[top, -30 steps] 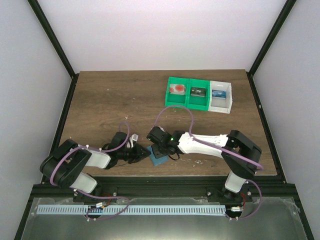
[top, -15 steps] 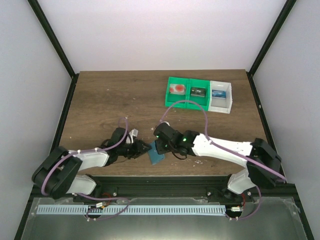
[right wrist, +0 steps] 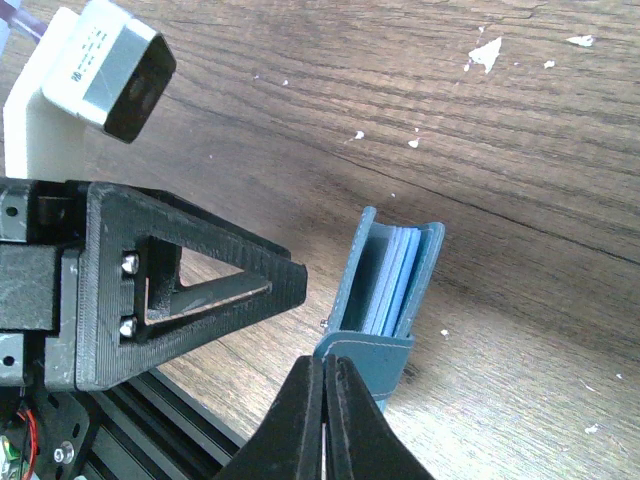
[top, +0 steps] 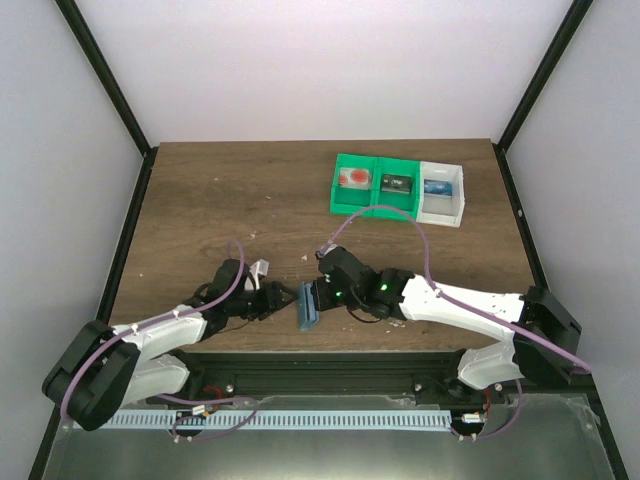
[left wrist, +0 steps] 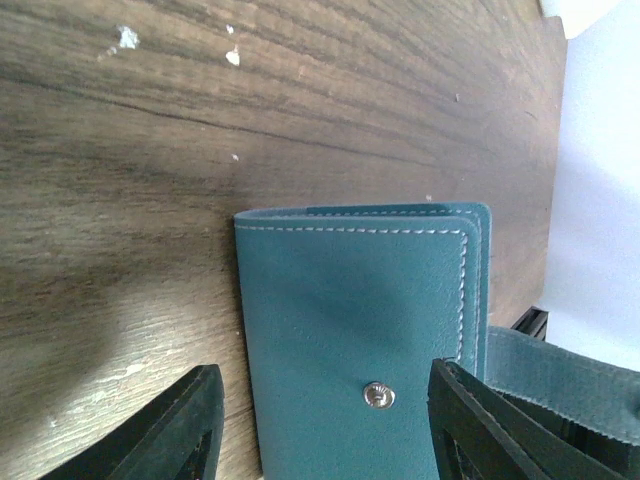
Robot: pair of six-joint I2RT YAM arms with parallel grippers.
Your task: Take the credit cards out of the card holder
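Top external view, entry one: the card holder (top: 307,306), blue, stands on one edge near the front lip of the table (top: 220,200), between the two grippers.

Right gripper (top: 322,296): jaws closed. From the right wrist view it appears to pinch the holder's snap tab (right wrist: 362,352), and I judge this is what keeps the holder upright.

Left gripper (top: 278,298): jaws apart, one finger on either side of the face with the snap button (left wrist: 377,396), neither touching.

Contents: the fold gapes slightly and pale layered edges (right wrist: 393,275) show inside. Whether they are credit cards or pocket linings I cannot tell.

Bins (top: 398,188): far right of the table, side by side, each with a small flat item inside, one of them red.

Handling note: the step looks like spreading the holder to reach a pocket. The left fingers would do best to close on one panel only and draw it away from the fold, while the right pinch stays firm. A thin tab may slip and let the holder tip over.

Clearance: the black front rail (top: 330,358) lies just beside the holder, so there is little room on the near side. Bare wood stretches toward the bins.
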